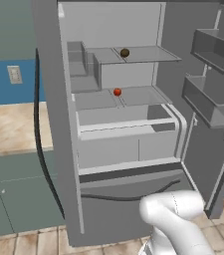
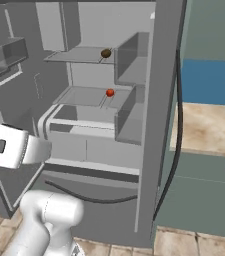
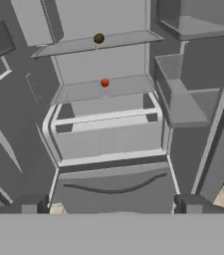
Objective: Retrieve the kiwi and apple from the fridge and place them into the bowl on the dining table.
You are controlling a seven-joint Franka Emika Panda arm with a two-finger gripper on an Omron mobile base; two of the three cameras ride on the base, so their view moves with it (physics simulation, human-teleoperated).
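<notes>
I face the open fridge [image 1: 128, 164] with both fruits still inside: the kiwi [image 1: 125, 52] sits near the front edge of the upper shelf [image 1: 143, 54], and the apple [image 1: 117, 91] rests on the shelf below [image 1: 138, 95], well apart from each other. My pincer [image 3: 111, 206] hangs back from the opening, spread wide with nothing between its fingertips [image 3: 31, 205]. Both fruits are round and lie loose on smooth shelves, so I judge that a clumsy approach could nudge either one into rolling, the kiwi off its edge. The shelves stand close together, and my wrist could strike the upper one while reaching for the apple. The door bins [image 1: 208, 99] to my right also crowd my elbow.
</notes>
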